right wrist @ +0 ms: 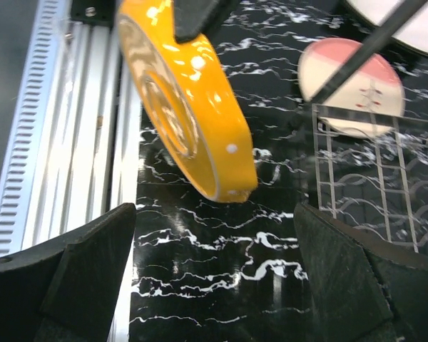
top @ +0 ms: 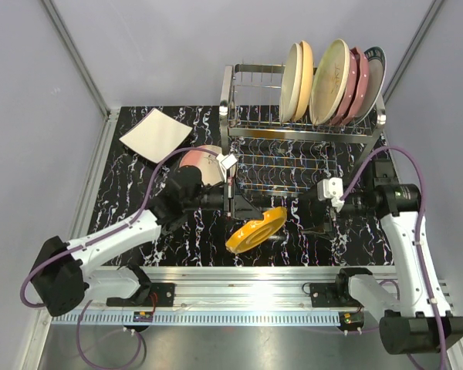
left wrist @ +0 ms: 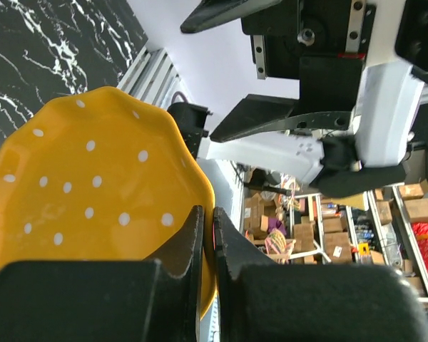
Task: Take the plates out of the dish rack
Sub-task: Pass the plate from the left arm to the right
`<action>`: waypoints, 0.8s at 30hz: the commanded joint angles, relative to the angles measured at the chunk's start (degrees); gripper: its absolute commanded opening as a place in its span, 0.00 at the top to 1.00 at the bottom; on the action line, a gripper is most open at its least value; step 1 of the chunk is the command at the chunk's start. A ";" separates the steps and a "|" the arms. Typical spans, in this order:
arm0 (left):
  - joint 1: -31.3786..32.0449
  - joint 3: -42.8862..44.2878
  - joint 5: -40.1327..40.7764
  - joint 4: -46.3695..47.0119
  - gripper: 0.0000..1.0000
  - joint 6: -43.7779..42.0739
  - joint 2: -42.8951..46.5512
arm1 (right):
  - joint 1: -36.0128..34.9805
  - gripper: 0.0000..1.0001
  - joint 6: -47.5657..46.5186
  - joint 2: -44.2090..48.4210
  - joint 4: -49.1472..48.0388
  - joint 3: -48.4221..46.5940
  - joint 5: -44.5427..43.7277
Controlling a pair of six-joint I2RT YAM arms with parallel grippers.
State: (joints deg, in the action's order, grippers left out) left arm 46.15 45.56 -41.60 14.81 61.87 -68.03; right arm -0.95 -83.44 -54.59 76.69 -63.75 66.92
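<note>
My left gripper [top: 243, 210] is shut on the rim of a yellow-orange polka-dotted plate [top: 256, 229] and holds it tilted above the table in front of the chrome dish rack [top: 305, 127]. In the left wrist view the fingers [left wrist: 207, 214] pinch the plate's edge [left wrist: 93, 185]. My right gripper [top: 318, 218] is open and empty, just right of that plate [right wrist: 192, 92], with its jaws wide apart [right wrist: 214, 210]. The rack's top tier holds a cream and orange pair [top: 295, 81], a cream plate [top: 329, 81], pink plates [top: 355, 85] and a dark-rimmed white plate [top: 373, 73].
A white square plate [top: 156, 135] lies at the table's back left. A pink-cream plate [top: 203, 163] lies flat left of the rack and also shows in the right wrist view [right wrist: 353, 85]. The rack's lower wire tier [right wrist: 371, 171] stands close by. An aluminium rail [top: 247, 293] runs along the near edge.
</note>
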 commanded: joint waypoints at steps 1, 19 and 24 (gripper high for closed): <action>0.43 0.93 -3.57 10.59 1.00 -1.22 0.27 | -5.61 0.00 -2.19 -2.01 6.38 -2.26 -0.20; 0.61 0.05 -6.03 14.02 1.00 -1.13 -3.16 | -26.99 0.00 13.65 -9.22 -16.74 -0.68 -14.53; 0.61 -0.03 -6.21 14.63 1.00 -0.96 -3.51 | -27.35 0.00 14.01 -9.66 -18.41 -0.59 -15.59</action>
State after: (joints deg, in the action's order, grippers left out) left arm 46.54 43.66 -44.56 18.94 59.57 -72.79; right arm -27.57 -70.54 -64.38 61.28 -63.83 52.82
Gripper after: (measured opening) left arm 0.070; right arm 0.994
